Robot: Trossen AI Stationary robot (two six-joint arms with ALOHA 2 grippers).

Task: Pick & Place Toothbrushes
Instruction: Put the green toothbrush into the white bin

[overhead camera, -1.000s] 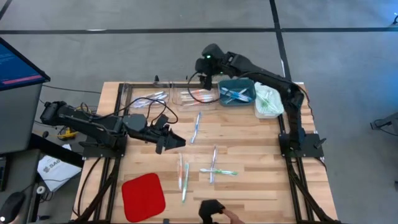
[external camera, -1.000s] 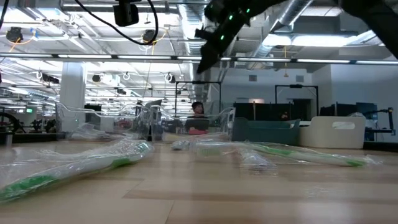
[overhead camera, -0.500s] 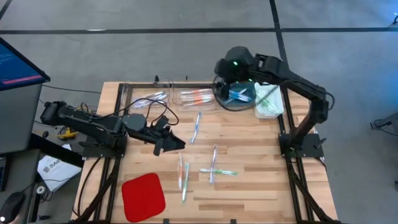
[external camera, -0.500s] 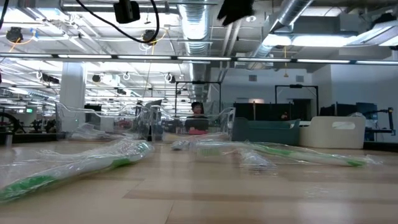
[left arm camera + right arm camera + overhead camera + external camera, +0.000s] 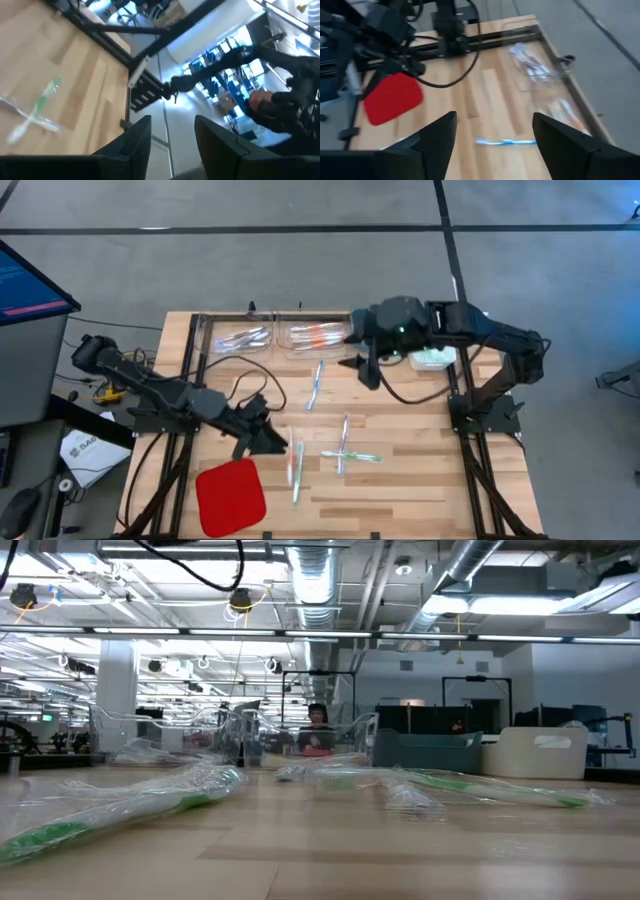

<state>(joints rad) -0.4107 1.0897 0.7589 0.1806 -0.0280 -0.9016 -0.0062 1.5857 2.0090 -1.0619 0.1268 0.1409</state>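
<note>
Right gripper (image 5: 364, 370) spread wide, empty, near the bins (image 5: 310, 336), hiding one; left gripper (image 5: 275, 442) parted, empty, beside the toothbrushes (image 5: 297, 462).

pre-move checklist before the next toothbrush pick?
1. Right gripper jaws open and empty: ok, nothing between them in the right wrist view.
2. Right target in reach: ok, blue toothbrush lies loose on the table just beside that gripper.
3. Left gripper jaws open and empty: ok.
4. Left target: ok, orange and green toothbrush pair lies next to it.
5. Red pad clear of the toothbrushes: ok.
6. Room left in the far bins: cannot tell, the right arm covers part of them.
</note>
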